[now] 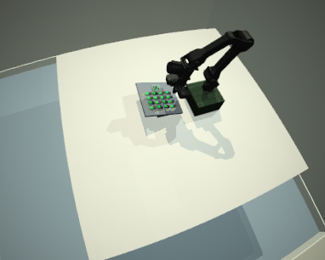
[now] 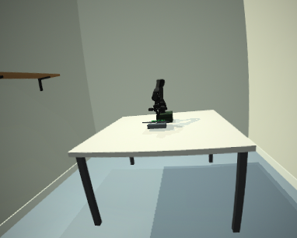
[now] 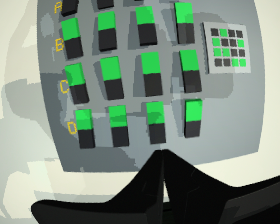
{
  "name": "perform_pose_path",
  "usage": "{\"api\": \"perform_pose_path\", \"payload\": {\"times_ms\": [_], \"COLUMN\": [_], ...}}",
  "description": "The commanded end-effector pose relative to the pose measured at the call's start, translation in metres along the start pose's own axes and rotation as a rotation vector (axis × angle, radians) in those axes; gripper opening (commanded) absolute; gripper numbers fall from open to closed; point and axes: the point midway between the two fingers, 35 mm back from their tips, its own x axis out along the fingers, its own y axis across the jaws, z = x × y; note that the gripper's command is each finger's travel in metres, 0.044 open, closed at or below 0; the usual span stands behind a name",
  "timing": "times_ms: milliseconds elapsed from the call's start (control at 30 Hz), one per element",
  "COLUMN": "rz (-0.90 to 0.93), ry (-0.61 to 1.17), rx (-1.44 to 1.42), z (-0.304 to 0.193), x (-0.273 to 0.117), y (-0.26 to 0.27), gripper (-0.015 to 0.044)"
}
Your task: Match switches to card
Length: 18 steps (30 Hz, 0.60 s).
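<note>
The black arm rises from a dark green block on the white desk, bends at a high elbow and slopes down toward the panel, ending in the gripper, which hangs low beside the panel's edge nearest the block. Its two dark fingers are closed, their tips together, with nothing between them. From the wrist, the tips appear just below row D, near its third switch; whether they touch the panel I cannot tell. The wrist view alone makes the yellow letters and the card's squares readable, while the top view shows the whole arm and the panel's place next to the block; the exterior view adds the desk's legs and a brown shelf on the wall, with the panel seen nearly edge-on. The grey panel lies on the desk in front of the block, carrying a grid of switches, each with a green half and a dark grey half. Row A is cut off at the top of the wrist view. The small pale card sits on the panel to the right of the grid, its squares a mix of green and dark grey.
</note>
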Motion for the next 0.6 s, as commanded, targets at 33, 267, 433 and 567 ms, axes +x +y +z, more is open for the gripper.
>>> {"api": "perform_pose_path", "payload": {"times_ms": [33,267,433,567], "rz": [0.004,0.004,0.004,0.004], "ry": [-0.009,-0.009,-0.009,-0.009], "rx": [-0.004,-0.004,-0.004,-0.004], "z": [0.001,0.000,0.000,0.000], "x": [0.005,0.015,0.021,0.027], "y": [0.000,0.000,0.000,0.000], "gripper": [0.0000,0.0000,0.0000,0.0000]}}
